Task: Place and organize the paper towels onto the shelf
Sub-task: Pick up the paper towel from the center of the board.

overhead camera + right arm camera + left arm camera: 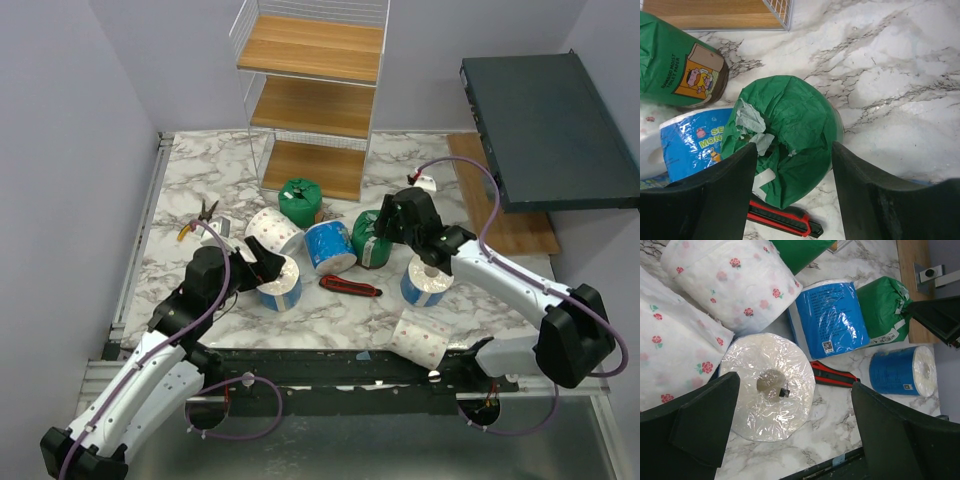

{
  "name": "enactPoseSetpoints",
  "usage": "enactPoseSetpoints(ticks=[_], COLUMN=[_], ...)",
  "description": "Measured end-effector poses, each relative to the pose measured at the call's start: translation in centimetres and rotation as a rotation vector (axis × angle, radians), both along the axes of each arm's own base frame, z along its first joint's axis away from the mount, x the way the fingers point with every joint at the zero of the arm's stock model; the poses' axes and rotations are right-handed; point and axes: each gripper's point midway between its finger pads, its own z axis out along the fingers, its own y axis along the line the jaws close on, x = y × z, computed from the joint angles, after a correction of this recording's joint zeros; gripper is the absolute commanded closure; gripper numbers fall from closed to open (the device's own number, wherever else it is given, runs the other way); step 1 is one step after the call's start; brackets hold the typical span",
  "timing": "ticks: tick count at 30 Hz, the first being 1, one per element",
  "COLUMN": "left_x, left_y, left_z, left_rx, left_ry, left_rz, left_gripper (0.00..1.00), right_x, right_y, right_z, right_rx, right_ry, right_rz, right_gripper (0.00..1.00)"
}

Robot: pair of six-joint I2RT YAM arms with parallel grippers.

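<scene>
Nothing sits on the shelf (312,48) yet; all the rolls lie on the marble in front of it.

Front-left of the shelf, the left gripper (795,390) hangs spread wide over an upright roll (767,385), holding nothing. A white roll (735,280) sits just beside that one. If the jaws drop as they stand, one finger may land on the white roll and shove it instead of slipping past.

Front-right of the shelf, the right gripper (792,155) straddles a green roll (790,125) standing upright. I cannot tell whether the fingers press it yet. Its wrapper is torn and loose on top, so the grip may slide on the film and the roll could drop on the lift. A blue roll (695,140) lies against it and may get dragged along.
</scene>
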Motion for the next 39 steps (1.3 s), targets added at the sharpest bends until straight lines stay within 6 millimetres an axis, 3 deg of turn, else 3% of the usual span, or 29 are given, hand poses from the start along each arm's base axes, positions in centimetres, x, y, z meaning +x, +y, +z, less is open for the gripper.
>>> enactPoseSetpoints(ticks=[6, 18, 26, 32, 39], left_x=[-0.1, 0.0, -0.1, -0.2, -0.1], left_y=[0.0, -0.4, -0.7, -1.0, -1.3], left_z=[-0.7, -0.8, -1.8, -2.1, -2.0], left_rx=[-0.005, -0.021, -0.021, -0.029, -0.036], left_ry=[0.012, 0.016, 0.050, 0.062, 0.064], left_rz=[0.002, -0.003, -0.018, -0.029, -0.038], left_gripper=[0.02, 0.02, 0.02, 0.02, 0.02], right_x=[0.3, 0.8, 1.2, 0.8, 0.2], right_y=[-0.2, -0.3, 0.0, -0.3, -0.9], right_z=[-0.5, -1.7, -1.9, -1.7, -0.1], right_rx=[-0.016, -0.040, -0.054, -0.066, -0.056], right_ry=[0.005, 0.030, 0.041, 0.056, 0.032], right_rz=[-0.011, -0.016, -0.013, -0.014, -0.021], right_gripper=[0.43, 0.43, 0.30, 0.28, 0.28])
